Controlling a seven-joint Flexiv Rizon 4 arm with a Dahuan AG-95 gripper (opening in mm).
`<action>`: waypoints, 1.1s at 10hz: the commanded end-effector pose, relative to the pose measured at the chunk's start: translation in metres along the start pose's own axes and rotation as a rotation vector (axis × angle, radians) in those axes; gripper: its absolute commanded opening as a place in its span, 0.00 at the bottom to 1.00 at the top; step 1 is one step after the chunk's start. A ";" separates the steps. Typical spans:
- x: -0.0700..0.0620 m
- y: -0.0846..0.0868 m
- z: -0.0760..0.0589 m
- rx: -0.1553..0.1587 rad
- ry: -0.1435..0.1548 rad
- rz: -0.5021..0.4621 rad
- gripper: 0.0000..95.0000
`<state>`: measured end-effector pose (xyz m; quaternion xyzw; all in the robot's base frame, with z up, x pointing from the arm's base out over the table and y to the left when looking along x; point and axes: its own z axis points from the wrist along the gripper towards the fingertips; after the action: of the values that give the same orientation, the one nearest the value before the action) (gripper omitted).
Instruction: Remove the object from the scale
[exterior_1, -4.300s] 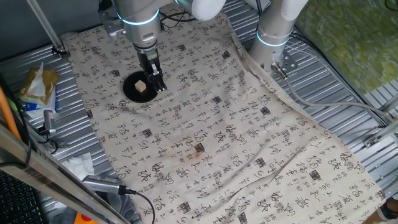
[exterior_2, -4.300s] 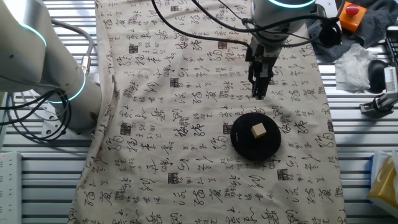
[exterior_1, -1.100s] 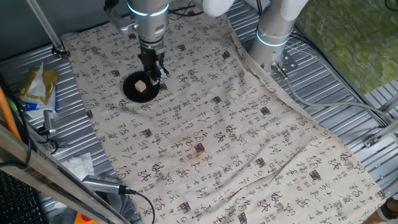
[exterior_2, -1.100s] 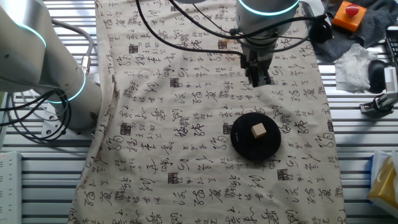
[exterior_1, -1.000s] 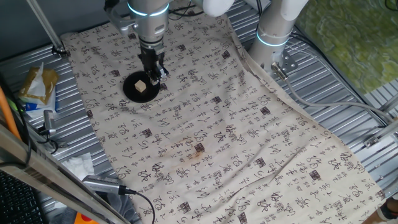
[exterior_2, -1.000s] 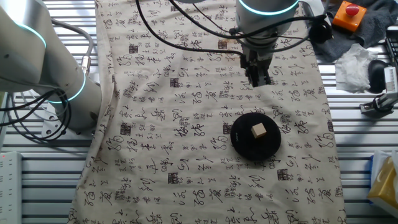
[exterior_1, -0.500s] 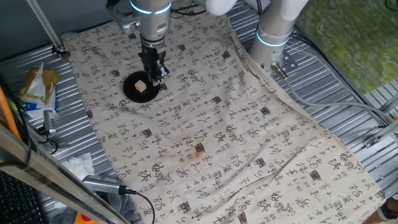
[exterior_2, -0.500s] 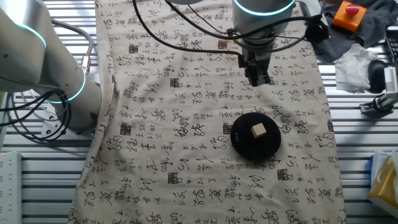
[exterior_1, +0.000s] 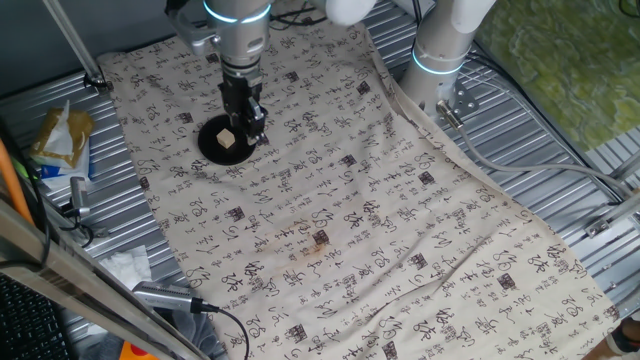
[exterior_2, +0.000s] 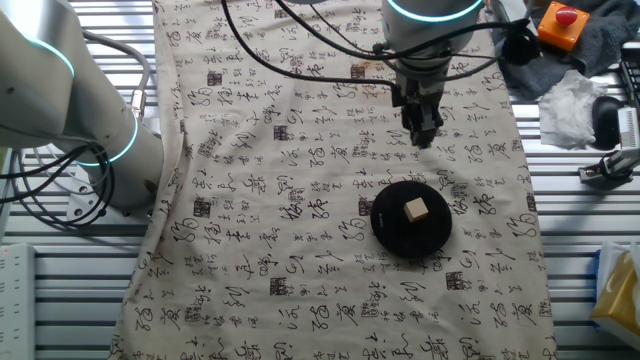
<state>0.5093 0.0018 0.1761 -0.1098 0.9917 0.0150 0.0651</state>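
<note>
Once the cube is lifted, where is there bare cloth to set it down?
Open printed cloth lies between the flat round black scale and the brownish stain, and beyond it. It is crowded at the scale itself, where the gripper hangs by the tiny tan wooden cube.

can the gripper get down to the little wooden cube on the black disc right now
Probably yes. The cube sits uncovered on the disc, nothing beside it. The gripper hangs just off the disc's edge, so a short shift and descent should do.

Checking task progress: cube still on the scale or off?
On. The cube sits on the scale; the gripper hangs apart from it, holding nothing.
</note>
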 end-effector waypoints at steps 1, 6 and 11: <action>0.000 -0.004 0.005 0.003 -0.011 -0.020 0.80; -0.001 -0.017 0.023 0.007 -0.026 -0.061 0.80; -0.010 -0.040 0.032 0.011 -0.022 -0.138 0.80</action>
<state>0.5349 -0.0369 0.1434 -0.1808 0.9805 0.0069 0.0770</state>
